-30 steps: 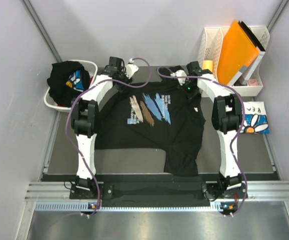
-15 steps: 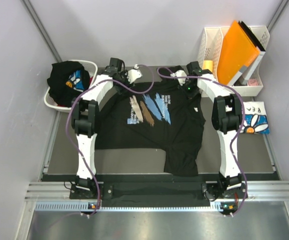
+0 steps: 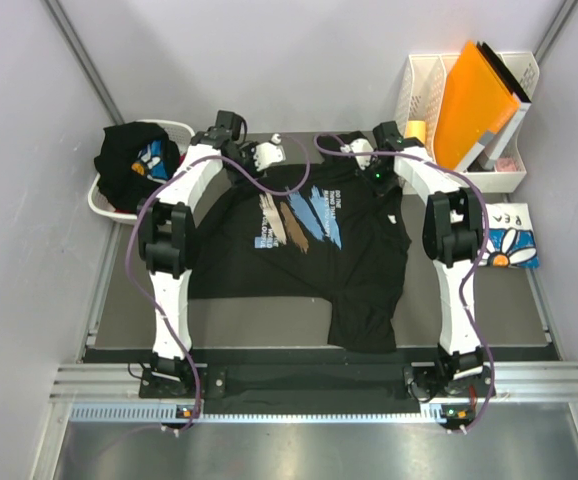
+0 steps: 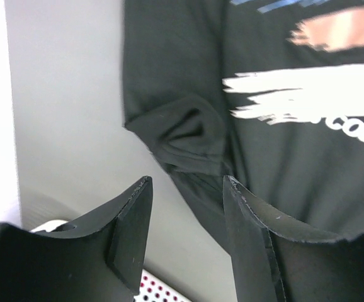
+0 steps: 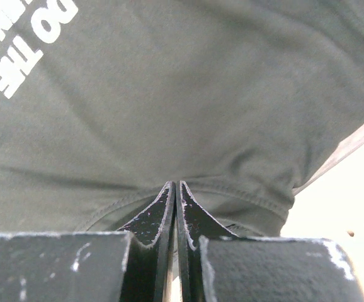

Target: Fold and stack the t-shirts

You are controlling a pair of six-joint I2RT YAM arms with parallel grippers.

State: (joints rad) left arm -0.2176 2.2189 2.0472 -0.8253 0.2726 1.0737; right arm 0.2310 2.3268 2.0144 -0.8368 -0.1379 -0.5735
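1. A black tee (image 3: 309, 250) with a blue, white and tan brush-stroke print is laid print-up on the counter (image 3: 259, 320), between the two arms. Its top edge is turned toward the right.
2. A narrower part of that tee is seen reaching toward the near edge on the right.
3. The left claw (image 4: 187, 185) is held partly open at the far left corner of the tee, and nothing is gripped. Bare counter and the rumpled hem corner are seen beyond the fingertips.
4. The right claw (image 5: 174, 187) is closed tight at the tee's far right edge. A hem is puckered where the tips meet, so the cloth appears to be pinched there.
5. A second black tee (image 3: 129, 160) is bundled in the white basket (image 3: 104, 200) at the far left.
6. A folded white tee (image 3: 509, 240) with a blue daisy print is laid at the right edge of the counter, beside the right arm.
7. An orange folder (image 3: 479, 90) is stood in a white rack (image 3: 419, 90) at the far right.
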